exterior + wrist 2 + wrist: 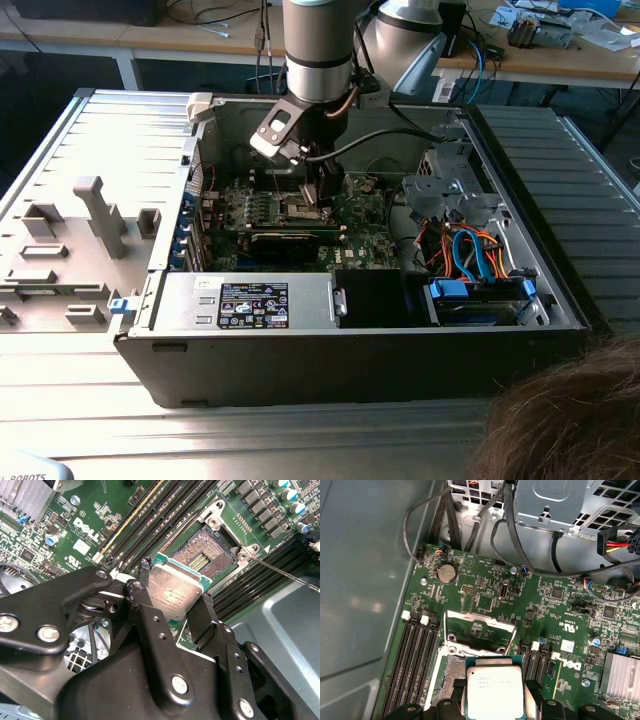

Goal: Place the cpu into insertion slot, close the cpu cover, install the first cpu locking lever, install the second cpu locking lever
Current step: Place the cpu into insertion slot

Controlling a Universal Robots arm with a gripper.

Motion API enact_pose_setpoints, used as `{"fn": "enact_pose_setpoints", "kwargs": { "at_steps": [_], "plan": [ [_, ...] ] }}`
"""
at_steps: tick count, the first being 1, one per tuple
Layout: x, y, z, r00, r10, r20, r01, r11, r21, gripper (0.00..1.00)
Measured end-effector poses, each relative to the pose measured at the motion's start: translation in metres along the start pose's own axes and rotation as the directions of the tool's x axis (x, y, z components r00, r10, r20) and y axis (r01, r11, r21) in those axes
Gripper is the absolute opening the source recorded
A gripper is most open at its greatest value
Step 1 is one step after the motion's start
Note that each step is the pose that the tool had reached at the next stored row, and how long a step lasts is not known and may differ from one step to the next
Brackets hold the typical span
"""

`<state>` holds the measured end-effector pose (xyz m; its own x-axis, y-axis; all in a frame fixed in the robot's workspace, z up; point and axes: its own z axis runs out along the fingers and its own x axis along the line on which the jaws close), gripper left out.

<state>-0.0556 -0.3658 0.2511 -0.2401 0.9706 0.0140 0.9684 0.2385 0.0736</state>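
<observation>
My gripper (170, 599) is shut on the cpu (176, 592), a flat square chip with a dull silver top, its black fingers (145, 615) clamping two opposite edges. The cpu (493, 686) hangs just above the green board, overlapping one edge of the insertion slot (210, 555), whose dark pin field lies bare. In the first wrist view the cpu cover (470, 615) stands raised on the slot's (451, 672) far side. A thin locking lever (282, 571) sticks out past the slot's corner. In the exterior view the gripper (322, 192) reaches down inside the open computer case (350, 360).
Rows of black memory slots (150, 522) flank the socket on both sides. Black cables (495, 535) and a grey drive cage (550, 497) lie beyond the board. A finned heat sink (620, 672) sits nearby. A person's hair (570, 420) is at the exterior view's lower right.
</observation>
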Motion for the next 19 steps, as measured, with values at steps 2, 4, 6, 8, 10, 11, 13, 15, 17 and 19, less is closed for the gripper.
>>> {"fn": "enact_pose_setpoints", "kwargs": {
  "at_steps": [2, 4, 6, 8, 10, 11, 13, 15, 17, 19],
  "plan": [
    [0.0000, 0.0000, 0.0001, 1.0000, 0.003, 0.0002, -0.003, 1.0000, 0.0000, 0.55],
    [0.0000, 0.0000, 0.0001, 1.0000, 0.005, 0.0004, -0.005, 1.0000, -0.0001, 0.55],
    [0.0000, 0.0000, 0.0002, 1.0000, 0.008, 0.0006, -0.008, 1.0000, -0.0001, 0.55],
    [0.0000, 0.0000, 0.0003, 0.9999, 0.011, 0.0008, -0.011, 0.9999, -0.0002, 0.55],
    [0.0000, 0.0000, 0.0004, 0.9999, 0.015, 0.0011, -0.015, 0.9999, -0.0002, 0.55],
    [0.0000, 0.0000, 0.0005, 0.9999, 0.016, 0.0012, -0.016, 0.9999, -0.0002, 0.55],
    [0.0000, 0.0000, 0.0005, 0.9998, 0.019, 0.0014, -0.019, 0.9998, -0.0003, 0.55],
    [0.0000, -0.0001, 0.0006, 0.9997, 0.023, 0.0017, -0.023, 0.9997, -0.0003, 0.55],
    [0.0000, -0.0001, 0.0006, 0.9997, 0.025, 0.0019, -0.025, 0.9997, -0.0003, 0.55],
    [0.0000, -0.0001, 0.0007, 0.9996, 0.028, 0.0021, -0.028, 0.9996, -0.0004, 0.55]
  ]
}}
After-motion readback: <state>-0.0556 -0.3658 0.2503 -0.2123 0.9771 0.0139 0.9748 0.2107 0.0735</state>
